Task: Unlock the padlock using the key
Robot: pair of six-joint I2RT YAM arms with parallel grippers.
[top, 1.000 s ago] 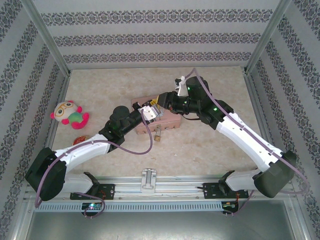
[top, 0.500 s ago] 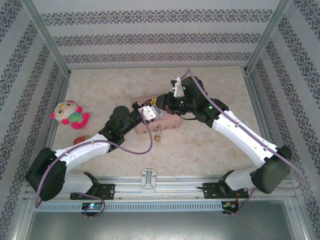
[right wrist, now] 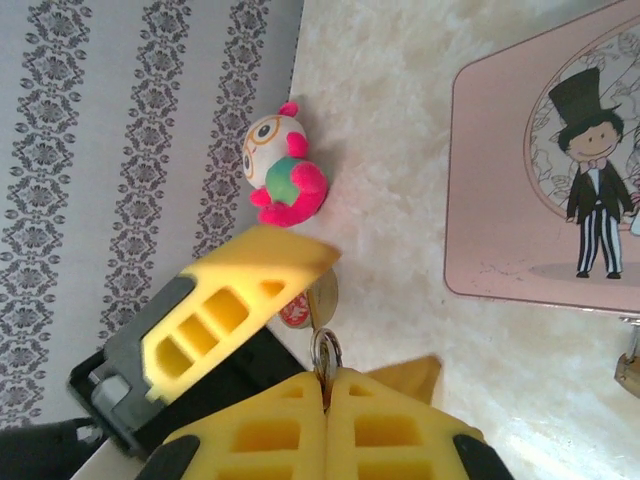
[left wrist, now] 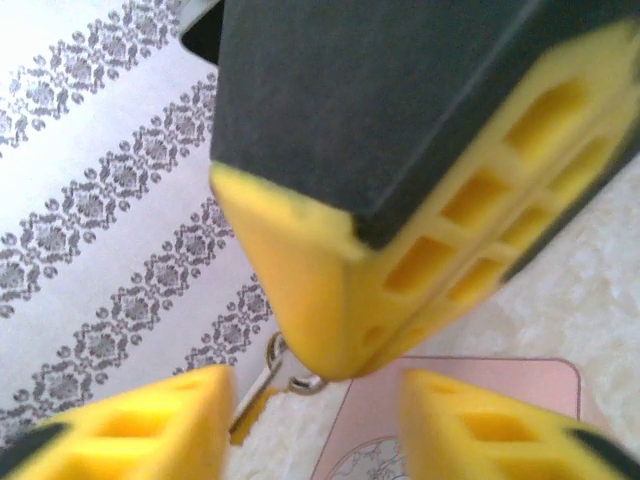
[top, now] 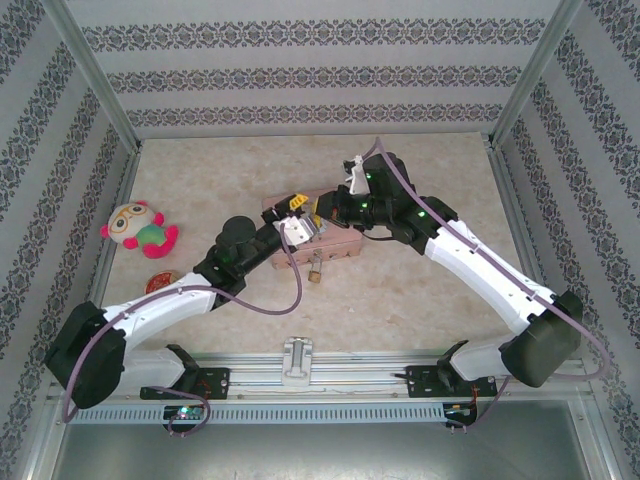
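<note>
Hovers over tin (top: 345, 243) with left gripper (left wrist: 318, 405) spread open, right gripper (right wrist: 325, 388) clenched. Finds padlock (top: 315, 268) at tin's near edge, apart from both. Grips key (right wrist: 322, 348) barely, near its ring: risks swivel, slip-out or missed keyhole on approach.

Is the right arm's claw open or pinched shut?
Shut. In the right wrist view, the right gripper has its two yellow fingers pressed flat together, with the ring of the key sticking out between them.
</note>
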